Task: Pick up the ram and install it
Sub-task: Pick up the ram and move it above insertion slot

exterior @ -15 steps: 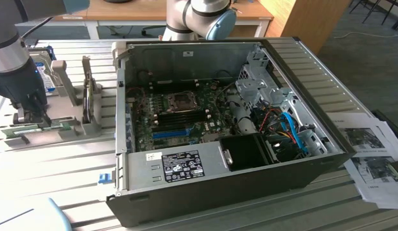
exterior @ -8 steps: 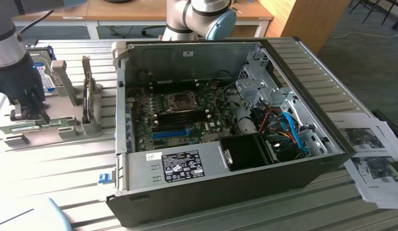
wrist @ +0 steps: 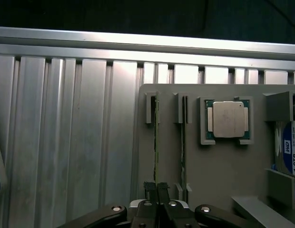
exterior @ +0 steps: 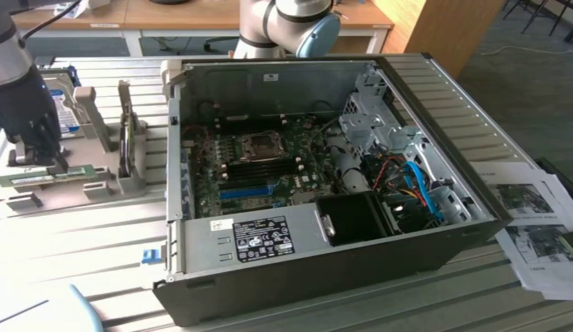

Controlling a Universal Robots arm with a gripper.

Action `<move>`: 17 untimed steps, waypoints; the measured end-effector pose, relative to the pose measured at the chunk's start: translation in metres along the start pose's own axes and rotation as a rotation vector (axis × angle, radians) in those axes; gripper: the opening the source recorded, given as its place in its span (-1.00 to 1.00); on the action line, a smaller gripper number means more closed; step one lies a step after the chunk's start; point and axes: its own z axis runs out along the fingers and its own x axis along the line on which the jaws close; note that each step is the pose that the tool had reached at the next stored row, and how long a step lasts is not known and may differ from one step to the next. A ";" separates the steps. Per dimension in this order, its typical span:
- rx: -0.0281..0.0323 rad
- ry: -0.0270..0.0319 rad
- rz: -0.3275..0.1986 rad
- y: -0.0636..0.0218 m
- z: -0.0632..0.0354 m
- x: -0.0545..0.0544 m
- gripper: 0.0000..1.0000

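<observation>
The ram [wrist: 155, 142] is held on edge in my gripper, lifted out of the outer slot of the gray holder [wrist: 223, 171], its end guides empty below. A second stick [wrist: 184, 142] sits in the next slot, just beside it and parallel.

My gripper [wrist: 156, 191] is on the near end of the ram. The fingers [wrist: 150, 189] sit on either side of the board and are pressed nearly together. I'm pinching the ram's top edge.

Also on the holder: a square silver processor chip [wrist: 228, 119] in its recess, and a hard drive [wrist: 291, 152] past that. The holder rests on the ribbed aluminium table [wrist: 66, 142].

In the exterior view, the open computer case [exterior: 296, 277] lies well apart from the holder, toward that view's right. Its motherboard [exterior: 300, 181] faces up, with the black memory slots [exterior: 265, 166] next to the CPU socket.

Step, as I judge it: the pick, ram grasped and lifted, nothing installed. Moving the ram clear calls for keeping the board upright. The grip must be firm enough not to slip, without knocking the neighbouring stick.
</observation>
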 end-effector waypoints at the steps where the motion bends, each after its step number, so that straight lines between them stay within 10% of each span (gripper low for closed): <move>1: 0.0000 0.0000 0.000 0.0001 -0.0019 0.000 -0.79; 17: 0.0000 0.0000 0.000 0.0013 -0.0371 0.000 -0.79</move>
